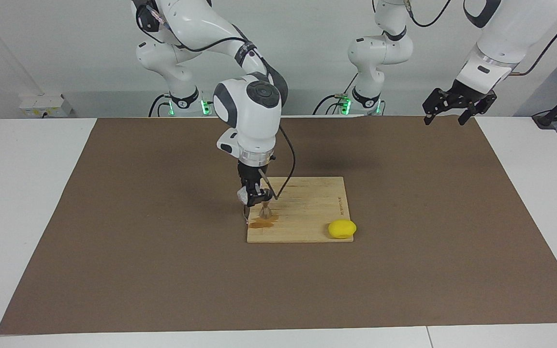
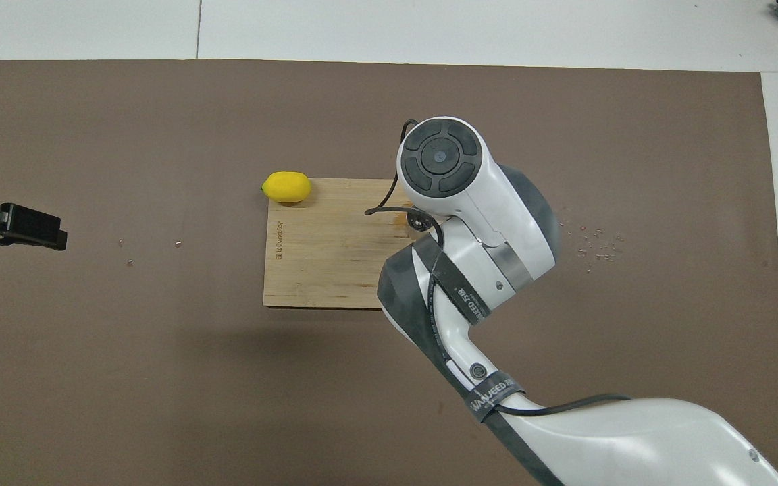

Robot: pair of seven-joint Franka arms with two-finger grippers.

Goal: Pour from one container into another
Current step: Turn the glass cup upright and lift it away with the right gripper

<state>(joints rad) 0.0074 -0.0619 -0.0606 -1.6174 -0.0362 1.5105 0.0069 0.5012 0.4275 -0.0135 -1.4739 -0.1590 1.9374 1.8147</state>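
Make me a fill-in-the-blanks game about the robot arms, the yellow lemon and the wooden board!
1. The lemon is colored ____.
2. The lemon rests at a corner of the wooden ____.
3. The ____ gripper is down at the cutting board, near the jigger and a brownish wet patch.
4. The left gripper waits up over the ____ mat.

Missing words: yellow; board; right; brown

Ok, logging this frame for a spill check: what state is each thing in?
glass cup: held by the right gripper beside the jigger
jigger: upright on the cutting board
cutting board: brown wet patch under jigger
lemon: whole, on board's corner
left gripper: open, waiting, raised
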